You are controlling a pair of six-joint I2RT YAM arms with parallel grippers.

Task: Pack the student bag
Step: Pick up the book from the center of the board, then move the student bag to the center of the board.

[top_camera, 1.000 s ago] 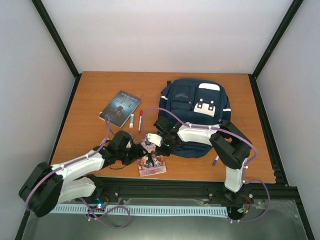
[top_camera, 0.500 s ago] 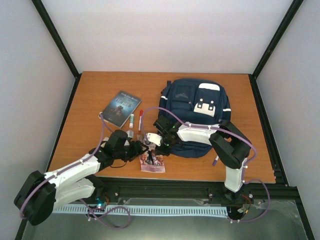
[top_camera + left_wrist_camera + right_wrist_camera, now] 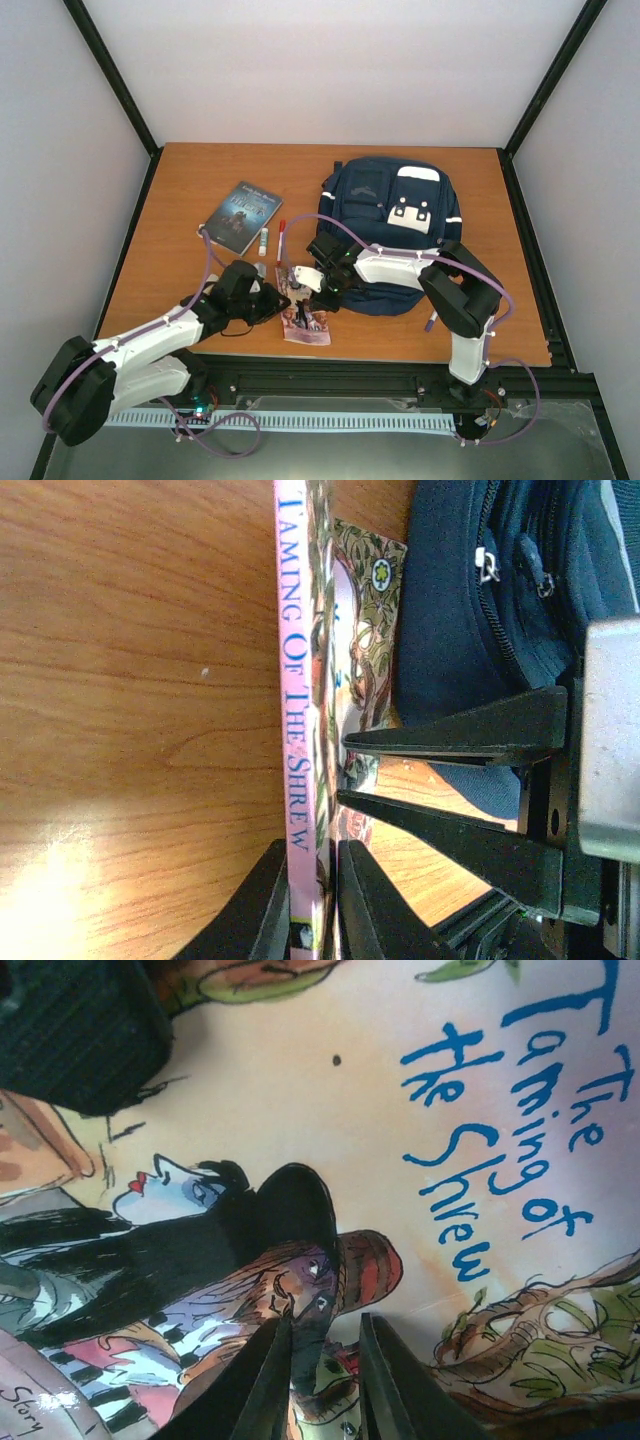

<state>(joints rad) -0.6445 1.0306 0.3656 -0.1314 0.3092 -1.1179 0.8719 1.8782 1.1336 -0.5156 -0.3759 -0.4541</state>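
Paperback at student bag's near-left corner, perhaps touching

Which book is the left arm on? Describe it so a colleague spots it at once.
Start at the big navy student bag; just off its near-left corner, toward the arm bases, sits a thin paperback. Unlike the dark blue book farther back, it has a pink spine and a cartoon cover.

books: two, dark book far left, pink book near
backpack: one
glue stick: one
red marker: one
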